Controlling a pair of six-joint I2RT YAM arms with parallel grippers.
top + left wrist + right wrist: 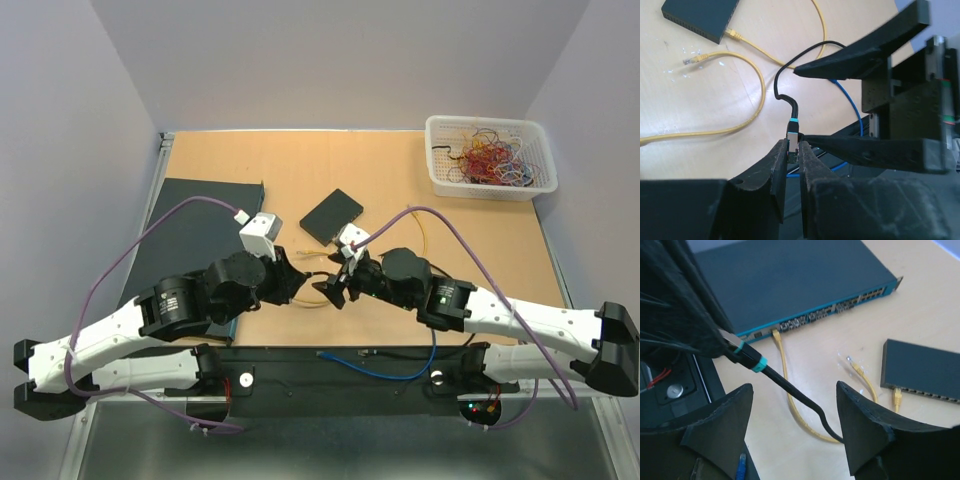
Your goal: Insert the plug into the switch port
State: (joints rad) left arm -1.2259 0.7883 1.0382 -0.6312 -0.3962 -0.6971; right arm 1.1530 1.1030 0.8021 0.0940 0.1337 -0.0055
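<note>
Pale walls, tan table (400, 170), both arms meeting at the middle near the front edge. My left pincer (792, 146) is clamped on the plug (792, 132), its metal end buried between the fingers and the teal band just clear of them. The plug's long axis runs straight out of that grip, and the black cable (785, 97) follows it toward my right side. My right pincer (794, 390) stands wide open, straddling the cable just behind the plug and touching nothing. It is the farther one from the free end. Further out, the big switch (790, 285) sits at the left, port row facing this way. I reckon the tip has to come free of the left fingers before it can go in.
</note>
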